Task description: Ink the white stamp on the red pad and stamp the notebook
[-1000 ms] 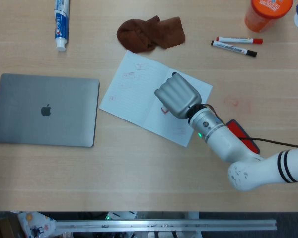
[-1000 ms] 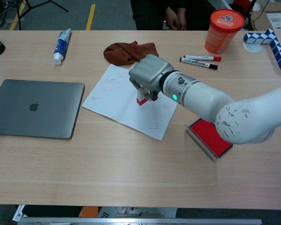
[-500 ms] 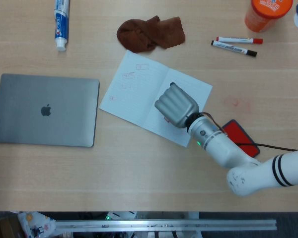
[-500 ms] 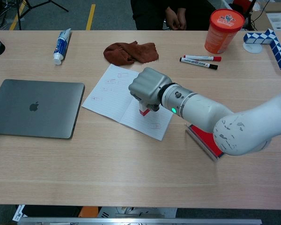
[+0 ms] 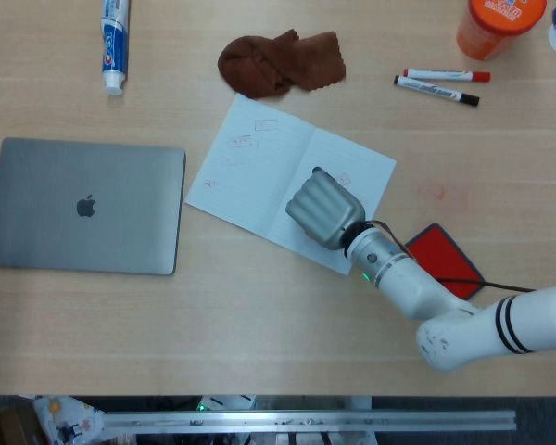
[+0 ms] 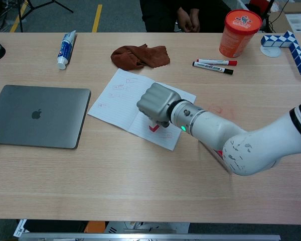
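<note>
Fingers are curled tight around the small white stamp with the red base (image 6: 154,127), so the right hand (image 6: 154,103) has a solid grip on it; from the head view you can't see the stamp at all because the grey metal hand covers it, but the chest view shows the red bottom poking out underneath. The hand sits over the lower right part of the open white lined notebook (image 5: 250,171), close to its near edge, and the stamp's base looks like it's on or just above the page, can't tell which. The pages already carry a few faint red rectangular stamp marks (image 5: 239,142). The flat red ink pad with its dark rim (image 5: 443,260) lies on the wooden table (image 5: 259,315) just right of the notebook, partly behind the white forearm. Off to the left there's a closed grey laptop (image 5: 85,206), up top a blue and white toothpaste tube (image 5: 114,44), a crumpled brown cloth (image 5: 278,61), two whiteboard markers (image 5: 437,82) and an orange plastic cup (image 5: 496,26). No left hand in either view.
</note>
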Robot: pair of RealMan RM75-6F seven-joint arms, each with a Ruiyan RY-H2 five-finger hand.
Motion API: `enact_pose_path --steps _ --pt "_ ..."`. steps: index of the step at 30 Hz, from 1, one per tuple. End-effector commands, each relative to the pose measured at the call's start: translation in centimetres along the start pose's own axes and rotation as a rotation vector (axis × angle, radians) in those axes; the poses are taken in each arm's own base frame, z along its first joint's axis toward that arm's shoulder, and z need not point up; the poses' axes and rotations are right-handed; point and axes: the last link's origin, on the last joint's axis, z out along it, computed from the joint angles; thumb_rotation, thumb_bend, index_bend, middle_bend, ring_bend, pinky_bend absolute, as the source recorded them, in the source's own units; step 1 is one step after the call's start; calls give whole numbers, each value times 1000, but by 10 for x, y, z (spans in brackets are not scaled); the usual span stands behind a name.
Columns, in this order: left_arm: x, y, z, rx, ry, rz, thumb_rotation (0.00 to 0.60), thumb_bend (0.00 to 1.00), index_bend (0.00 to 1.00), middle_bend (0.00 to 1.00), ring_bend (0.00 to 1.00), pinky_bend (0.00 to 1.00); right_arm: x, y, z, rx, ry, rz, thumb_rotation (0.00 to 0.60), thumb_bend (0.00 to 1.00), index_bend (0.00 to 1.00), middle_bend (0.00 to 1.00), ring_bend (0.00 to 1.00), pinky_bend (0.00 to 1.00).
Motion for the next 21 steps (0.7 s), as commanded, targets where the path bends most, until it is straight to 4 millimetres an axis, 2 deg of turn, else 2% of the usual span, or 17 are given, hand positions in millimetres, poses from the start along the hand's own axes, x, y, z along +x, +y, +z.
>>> enact_pose_path --steps 1,10,21 --pt "0 -1 0 2 0 -1 600 262 0 0 0 45 -6 -4 1 7 2 -6 600 530 858 716 543 435" --pt "-1 -2 -1 2 -1 -1 600 262 0 0 0 45 -14 -7 2 9 -4 -29 600 536 865 719 547 435" --pt "-1 -2 -1 3 -2 -1 600 262 0 0 0 45 -14 -8 2 9 -1 -27 600 536 867 721 549 435"
